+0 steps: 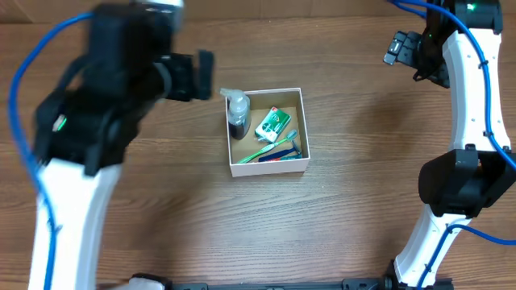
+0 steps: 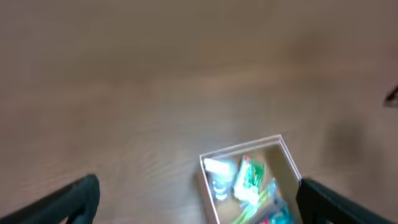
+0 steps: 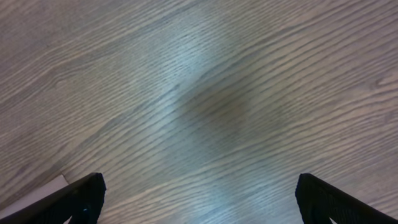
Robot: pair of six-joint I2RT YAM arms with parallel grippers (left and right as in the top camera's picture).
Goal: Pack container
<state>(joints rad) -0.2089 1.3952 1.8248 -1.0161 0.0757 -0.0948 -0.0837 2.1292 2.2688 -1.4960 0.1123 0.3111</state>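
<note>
The container [image 1: 268,168], a square white-walled cardboard box with a brown inside, sits mid-table. In it are a clear pump bottle with dark liquid [image 1: 237,115], a green packet [image 1: 272,125], a green toothbrush [image 1: 270,148] and blue and red items [image 1: 284,153]. It shows blurred in the left wrist view [image 2: 245,150]. My left gripper [image 1: 197,75] is open and empty, raised to the left of the box; its fingertips frame the bottom of its wrist view [image 2: 199,202]. My right gripper [image 1: 403,48] is open and empty at the far right over bare wood [image 3: 199,199].
The wooden table [image 1: 363,161] surrounds the box. A white corner [image 3: 43,190] shows at the lower left of the right wrist view. Blue cables run along both arms.
</note>
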